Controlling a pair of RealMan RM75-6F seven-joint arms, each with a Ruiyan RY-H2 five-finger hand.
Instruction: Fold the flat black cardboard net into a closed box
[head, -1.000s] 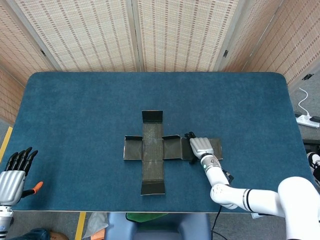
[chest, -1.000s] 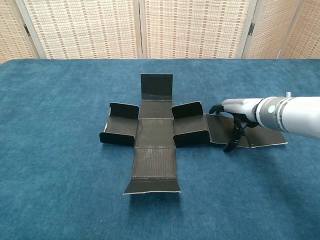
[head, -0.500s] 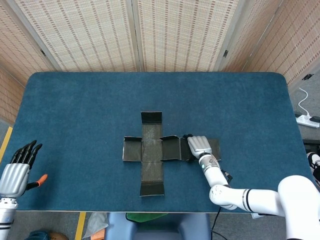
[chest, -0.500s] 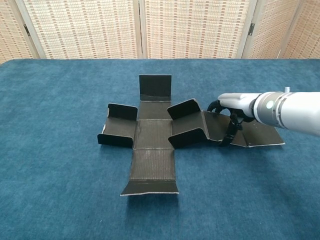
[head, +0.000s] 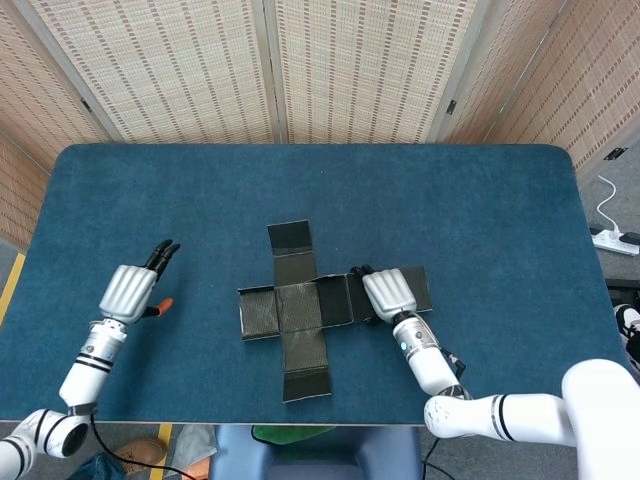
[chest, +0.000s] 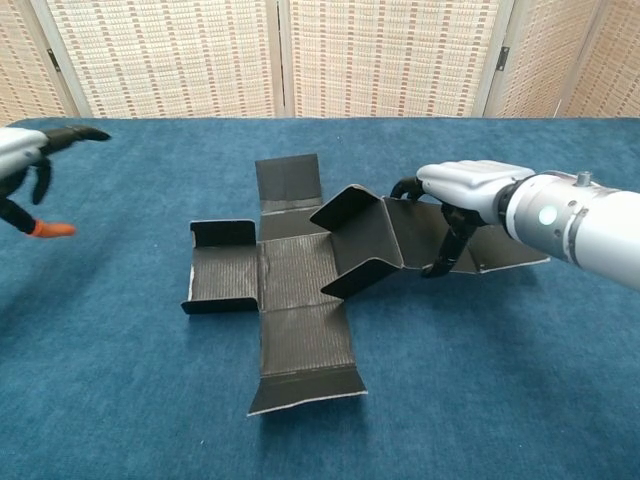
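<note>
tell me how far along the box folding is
Done: nothing is closed; the black cardboard net lies mostly flat on the blue table. In hand: the right hand grips the net's right side, whose inner panel tilts up. The left hand hovers open, apart from it. Left: raising every wall and closing the lid.

The whole blue surface (head: 480, 220) is seen from high above in the head view, looking steeply down toward the woven screens (head: 350, 70). In the chest view it is seen low and close, facing those screens. The cardboard net (head: 290, 305) is shared by both.
</note>
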